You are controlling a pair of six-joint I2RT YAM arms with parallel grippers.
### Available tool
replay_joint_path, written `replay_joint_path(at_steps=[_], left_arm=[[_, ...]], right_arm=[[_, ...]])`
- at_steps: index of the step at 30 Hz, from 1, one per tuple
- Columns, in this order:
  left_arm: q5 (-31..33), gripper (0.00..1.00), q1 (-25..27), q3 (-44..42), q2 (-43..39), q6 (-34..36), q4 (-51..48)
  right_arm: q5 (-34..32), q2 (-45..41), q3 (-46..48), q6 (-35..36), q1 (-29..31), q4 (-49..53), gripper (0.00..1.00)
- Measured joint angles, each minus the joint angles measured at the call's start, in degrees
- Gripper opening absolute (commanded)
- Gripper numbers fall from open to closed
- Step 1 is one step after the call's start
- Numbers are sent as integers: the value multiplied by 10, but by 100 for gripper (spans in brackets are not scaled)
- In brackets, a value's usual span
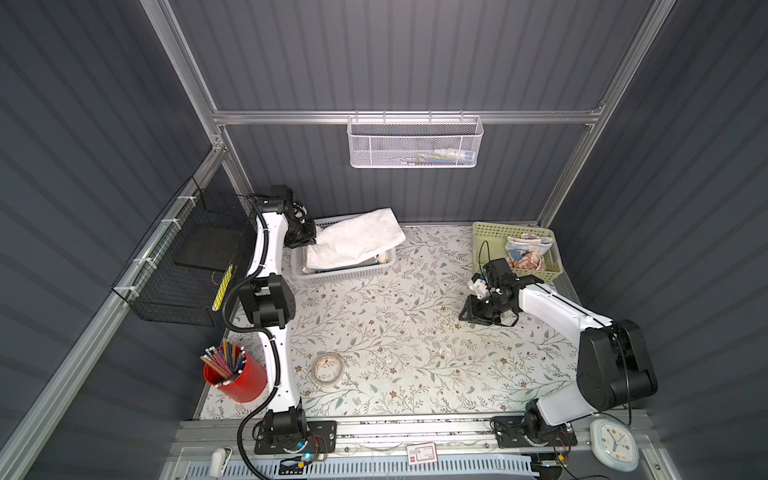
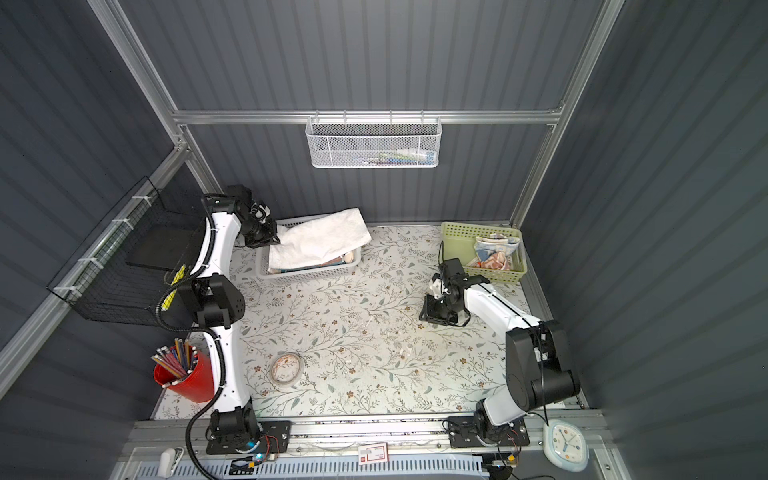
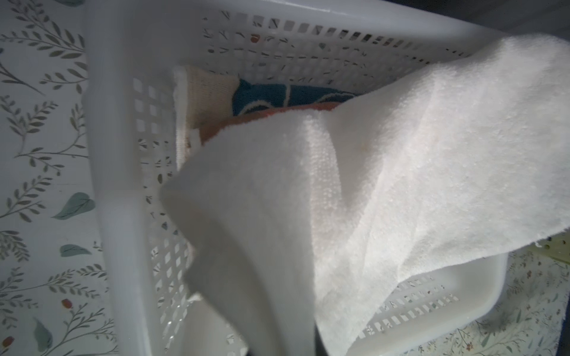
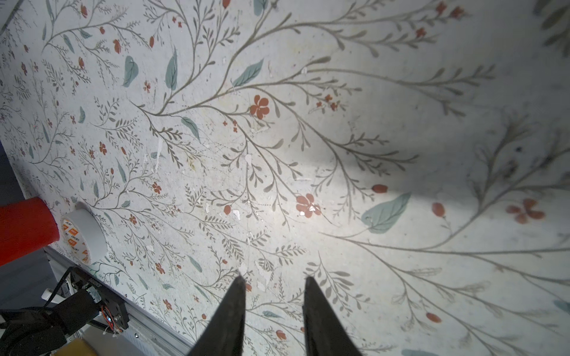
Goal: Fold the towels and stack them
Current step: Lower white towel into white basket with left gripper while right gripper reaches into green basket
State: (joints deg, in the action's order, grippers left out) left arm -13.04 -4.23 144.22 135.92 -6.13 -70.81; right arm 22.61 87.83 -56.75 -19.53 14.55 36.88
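Note:
A plain white towel [image 1: 357, 239] [image 2: 320, 241] lies slanted over the white basket [image 1: 345, 276] [image 2: 307, 276], one end past the back rim. My left gripper [image 1: 309, 245] [image 2: 276, 240] sits at the basket's left end, shut on that towel's corner. In the left wrist view the white towel [image 3: 370, 185] hangs over the jaws and hides them. Under it in the basket [image 3: 114, 185] lie a blue towel [image 3: 277, 95] and an orange towel [image 3: 222, 129]. A crumpled orange-and-blue towel [image 1: 525, 249] [image 2: 494, 253] lies in the green basket [image 1: 486, 237]. My right gripper [image 1: 467, 311] [image 2: 428, 313] [image 4: 274, 279] hovers open and empty just above the table.
A tape roll [image 1: 327, 368] [image 4: 83, 237] and a red cup of pencils [image 1: 235, 374] stand at the front left. A black wire basket [image 1: 183, 266] hangs on the left wall. A white mesh basket [image 1: 415, 141] hangs on the back rail. A clock [image 1: 614, 444] lies front right.

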Motion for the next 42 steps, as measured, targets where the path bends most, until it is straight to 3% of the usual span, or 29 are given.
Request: replay_joint_path(at_steps=[4, 6, 12, 19, 25, 38, 40, 42], left_arm=[[26, 0, -2, 0, 0, 9, 1], [46, 27, -2, 0, 1, 13, 1], [117, 56, -3, -29, -9, 22, 42], [118, 53, -3, -91, -64, 26, 118], [98, 54, 17, -120, -111, 41, 175], [32, 54, 196, -132, -98, 46, 235], [14, 54, 218, -143, -89, 40, 244], [-2, 54, 231, -159, -81, 32, 251]], right_arm=[[0, 3, -17, 0, 0, 5, 34], [-2, 10, -35, 1, 0, 12, 37], [-58, 51, -157, 28, -14, 61, 51], [-121, 120, -341, 51, -92, 104, 56], [-169, 231, -485, 66, -156, 134, 60], [-251, 563, -829, 87, -245, 217, 67], [-259, 588, -844, 96, -250, 226, 65], [-258, 606, -846, 105, -251, 237, 56]])
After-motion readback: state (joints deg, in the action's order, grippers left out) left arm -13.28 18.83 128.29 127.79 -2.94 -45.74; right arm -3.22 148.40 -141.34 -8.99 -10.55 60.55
